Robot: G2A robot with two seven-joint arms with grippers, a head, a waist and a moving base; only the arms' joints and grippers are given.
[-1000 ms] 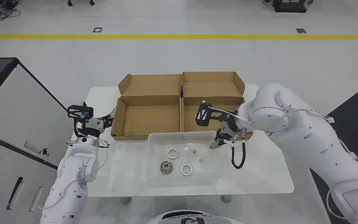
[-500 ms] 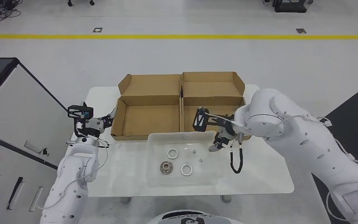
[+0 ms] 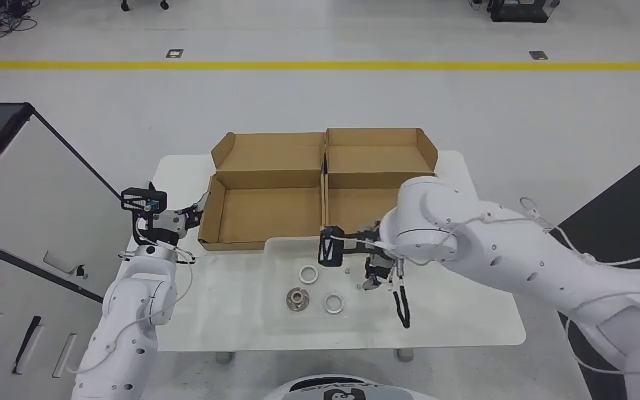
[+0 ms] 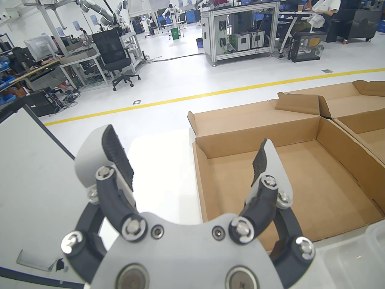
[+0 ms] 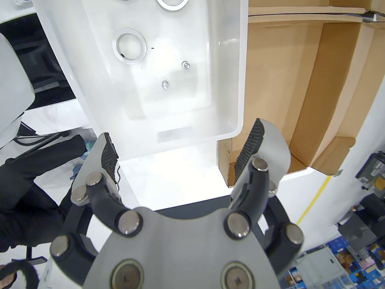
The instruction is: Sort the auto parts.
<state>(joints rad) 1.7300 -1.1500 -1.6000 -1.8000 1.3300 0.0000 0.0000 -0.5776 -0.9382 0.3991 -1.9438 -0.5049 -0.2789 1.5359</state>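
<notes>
Swinging in from the right over the last second, the right arm now hangs across the right half of the clear tray (image 3: 283, 262), and the right gripper (image 3: 372, 277) has come left and a little nearer with it. Its fingers (image 5: 109, 151) are spread wide with nothing between them, raised above the tray's right end. Over on the left, the other arm hasn't budged, and none of the parts has shifted.

All the parts lie loose on the tray floor. A flanged hub (image 3: 296, 297) sits at the near left, with the far ring (image 3: 309, 272) just beyond it and the near ring (image 3: 333, 302) to its right. Further right lie the far bolt (image 3: 347, 268) and the near bolt (image 3: 357, 285), apart from each other and closest to the right gripper.

Behind the tray two open cardboard boxes stand side by side, the left box (image 3: 265, 215) and the right box (image 3: 375, 165).

The left gripper (image 3: 190, 215) hangs just beside the left box's left wall, over the white table (image 3: 470, 310), its fingers (image 4: 115, 151) released and wide apart, pointing level toward the far side.
</notes>
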